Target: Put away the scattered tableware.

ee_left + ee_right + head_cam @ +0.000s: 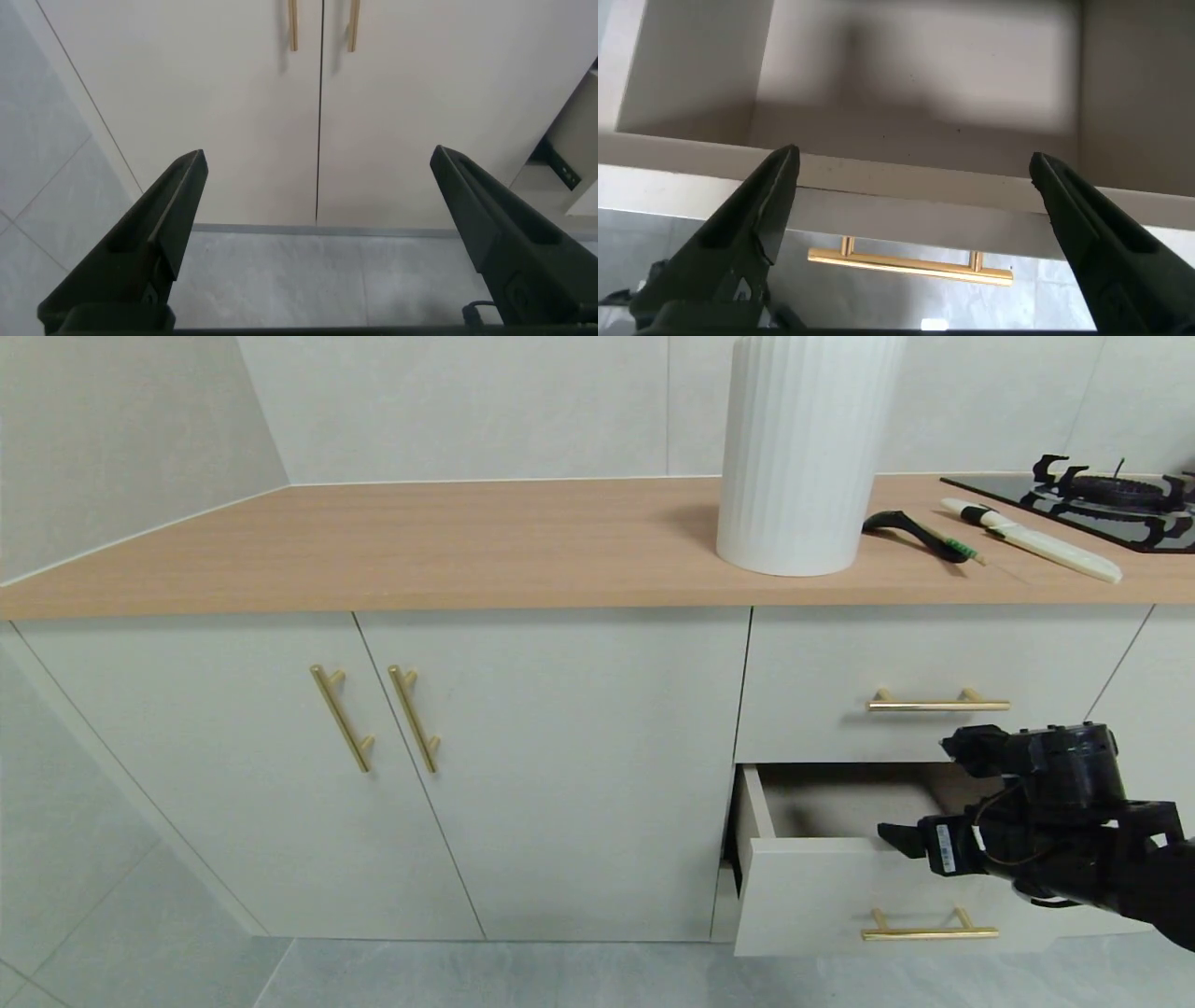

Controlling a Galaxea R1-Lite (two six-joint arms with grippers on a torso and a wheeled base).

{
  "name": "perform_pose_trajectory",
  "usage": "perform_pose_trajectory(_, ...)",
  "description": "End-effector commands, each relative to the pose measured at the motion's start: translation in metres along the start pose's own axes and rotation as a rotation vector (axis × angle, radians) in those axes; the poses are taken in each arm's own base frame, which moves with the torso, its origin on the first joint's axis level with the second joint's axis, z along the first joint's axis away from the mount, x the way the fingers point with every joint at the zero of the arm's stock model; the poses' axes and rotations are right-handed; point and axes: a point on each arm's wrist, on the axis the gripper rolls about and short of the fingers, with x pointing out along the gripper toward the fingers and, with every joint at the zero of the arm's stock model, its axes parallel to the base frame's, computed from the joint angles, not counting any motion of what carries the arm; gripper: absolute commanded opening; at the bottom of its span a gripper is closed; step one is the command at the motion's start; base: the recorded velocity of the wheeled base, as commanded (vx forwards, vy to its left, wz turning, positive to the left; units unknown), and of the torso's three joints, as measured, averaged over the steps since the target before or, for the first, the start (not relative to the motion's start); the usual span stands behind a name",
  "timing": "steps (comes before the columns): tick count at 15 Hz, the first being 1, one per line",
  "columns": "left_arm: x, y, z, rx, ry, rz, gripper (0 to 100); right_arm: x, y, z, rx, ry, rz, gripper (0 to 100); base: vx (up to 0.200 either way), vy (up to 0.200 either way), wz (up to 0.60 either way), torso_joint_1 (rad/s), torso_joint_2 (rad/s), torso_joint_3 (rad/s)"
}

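Observation:
On the wooden countertop (420,541) lie a white knife (1032,539) and a black-handled utensil (920,534), both to the right of a tall white ribbed container (798,448). Below them the lower drawer (822,896) is pulled out, and its inside looks empty. My right gripper (920,791) hovers open over the drawer's front right part, holding nothing. In the right wrist view the right gripper (913,159) straddles the drawer's front wall (915,182), above the gold handle (910,263). My left gripper (318,157) is open and empty, low in front of the double cabinet doors (392,121).
A black gas hob (1111,495) occupies the counter's far right corner. The upper drawer with its gold handle (938,704) is closed. Two closed doors with gold handles (342,717) fill the cabinet's left half. Grey tiled floor (308,280) runs along the cabinet base.

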Motion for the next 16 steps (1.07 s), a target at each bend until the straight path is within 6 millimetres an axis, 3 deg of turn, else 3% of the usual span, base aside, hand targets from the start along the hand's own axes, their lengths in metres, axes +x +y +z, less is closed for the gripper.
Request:
perform_pose_trajectory(1, 0.0, 0.0, 0.0, 0.0, 0.001, 0.001, 100, -0.011, -0.001, 0.001, -0.008, 0.03, 0.002, 100, 0.0, 0.0, 0.0, 0.0, 0.0, 0.0)
perform_pose_trajectory(5, 0.0, 0.0, 0.0, 0.0, 0.0, 0.001, 100, -0.04, -0.004, 0.006, -0.022, 0.116, 0.008, 100, 0.0, 0.0, 0.0, 0.0, 0.0, 0.0)
perform_pose_trajectory(10, 0.0, 0.0, 0.0, 0.0, 0.001, 0.001, 100, -0.099, -0.008, 0.015, -0.088, 0.329, 0.087, 100, 0.0, 0.0, 0.0, 0.0, 0.0, 0.0)
perform_pose_trajectory(13, 0.0, 0.0, 0.0, 0.0, 0.0, 0.001, 100, -0.109, -0.009, 0.018, -0.085, 0.292, 0.087, 100, 0.0, 0.0, 0.0, 0.0, 0.0, 0.0)
perform_pose_trajectory(16, 0.0, 0.0, 0.0, 0.0, 0.001, 0.001, 100, -0.087, -0.003, 0.012, -0.105, 0.365, 0.094, 100, 0.0, 0.0, 0.0, 0.0, 0.0, 0.0)
